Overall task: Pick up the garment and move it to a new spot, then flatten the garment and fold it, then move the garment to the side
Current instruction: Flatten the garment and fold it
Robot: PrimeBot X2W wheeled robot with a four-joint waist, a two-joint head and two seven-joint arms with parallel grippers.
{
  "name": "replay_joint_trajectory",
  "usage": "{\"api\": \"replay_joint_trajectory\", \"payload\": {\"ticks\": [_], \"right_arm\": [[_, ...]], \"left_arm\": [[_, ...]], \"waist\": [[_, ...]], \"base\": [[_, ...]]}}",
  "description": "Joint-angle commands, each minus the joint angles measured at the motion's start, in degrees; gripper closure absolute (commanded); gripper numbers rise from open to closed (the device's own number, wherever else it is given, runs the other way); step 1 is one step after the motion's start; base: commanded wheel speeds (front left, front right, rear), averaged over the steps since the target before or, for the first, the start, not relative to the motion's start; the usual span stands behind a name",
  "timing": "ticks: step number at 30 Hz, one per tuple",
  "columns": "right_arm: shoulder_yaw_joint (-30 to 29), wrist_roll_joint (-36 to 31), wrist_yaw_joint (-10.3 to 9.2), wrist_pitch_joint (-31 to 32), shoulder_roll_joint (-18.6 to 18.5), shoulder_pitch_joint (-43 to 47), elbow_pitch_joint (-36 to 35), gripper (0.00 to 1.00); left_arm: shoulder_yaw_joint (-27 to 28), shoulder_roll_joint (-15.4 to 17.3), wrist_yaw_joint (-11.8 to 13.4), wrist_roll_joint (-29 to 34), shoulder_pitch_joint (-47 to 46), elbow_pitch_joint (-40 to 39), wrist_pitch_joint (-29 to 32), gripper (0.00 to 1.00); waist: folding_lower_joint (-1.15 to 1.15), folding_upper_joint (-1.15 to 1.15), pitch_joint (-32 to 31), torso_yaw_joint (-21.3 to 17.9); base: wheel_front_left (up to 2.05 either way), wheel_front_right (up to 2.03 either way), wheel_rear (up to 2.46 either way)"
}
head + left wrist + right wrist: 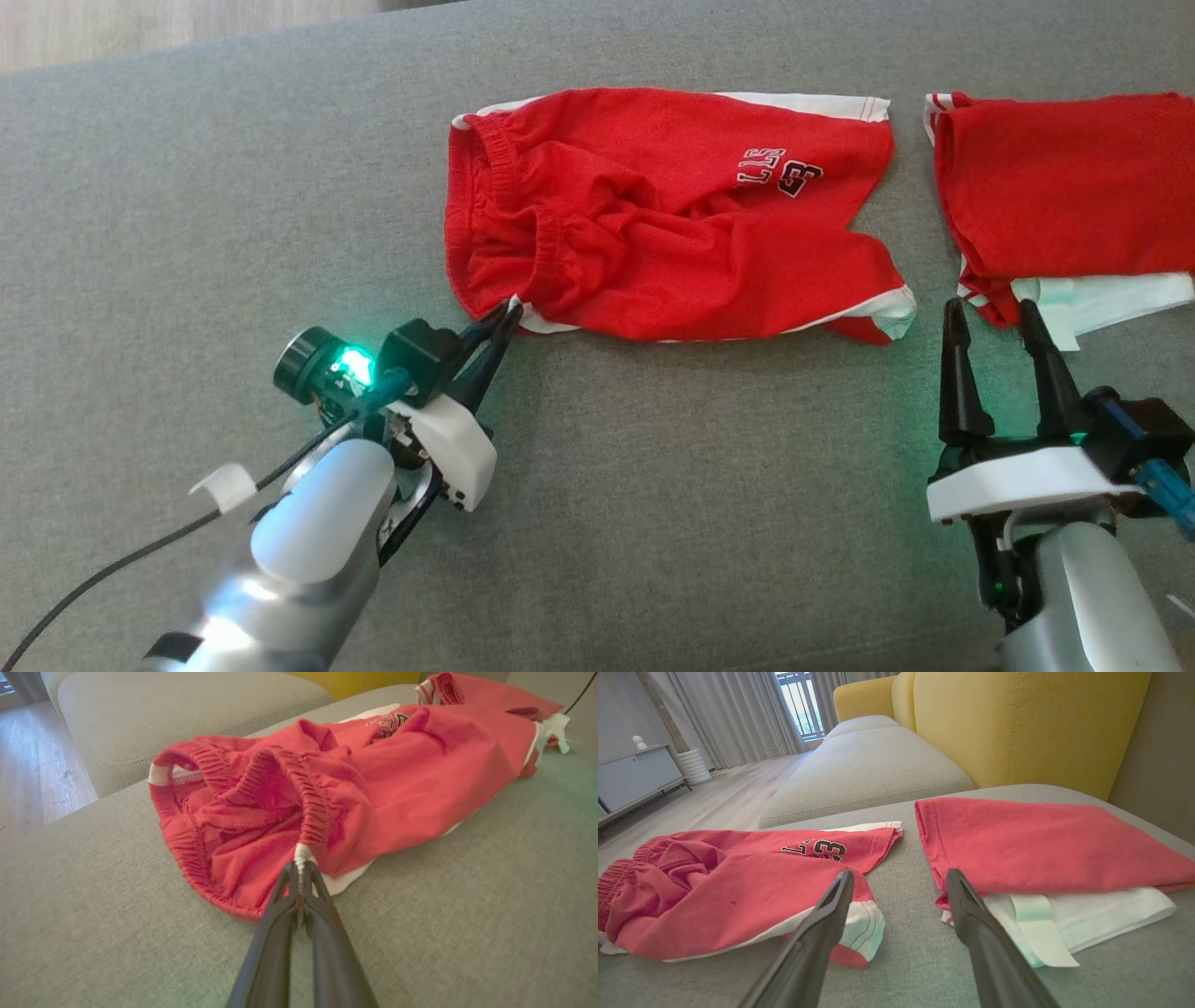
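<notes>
crumpled red-and-white jersey shorts (672,215) on grey fabric cushion (187,187), left gripper (509,313) pinching waistband corner; right gripper (990,313) spread wide, near leg hem

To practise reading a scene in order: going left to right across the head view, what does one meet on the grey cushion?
Left end effector → red shorts → folded red garment.

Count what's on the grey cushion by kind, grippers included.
shorts: 1
folded pile: 1
grippers: 2, left gripper shut on shorts, right gripper open
total: 4
</notes>
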Motion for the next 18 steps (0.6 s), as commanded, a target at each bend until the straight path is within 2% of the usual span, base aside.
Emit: {"api": "replay_joint_trajectory", "payload": {"ticks": [1, 9, 18], "right_arm": [[1.07, -0.08, 0.39, -0.72, -0.23, -1.64, -1.44, 0.00], [-0.24, -1.24, 0.39, 0.33, -0.23, -1.40, -0.67, 0.00], [-0.89, -2.44, 0.39, 3.91, -0.23, -2.41, 2.24, 0.00]], "left_arm": [[1.75, 1.13, 0.10, -1.04, -2.53, -1.23, -1.35, 1.00], [4.27, 1.25, 0.37, -4.80, -0.86, -3.72, -5.09, 1.00], [4.72, 1.59, 1.12, -6.33, 0.94, -7.58, -5.25, 1.00]], "waist": [[0.00, 0.00, -0.23, 0.11], [0.00, 0.00, -0.98, 1.33], [0.00, 0.00, -1.12, 2.88]], "base": [[0.00, 0.00, 0.00], [0.00, 0.00, 0.00], [0.00, 0.00, 0.00]]}}
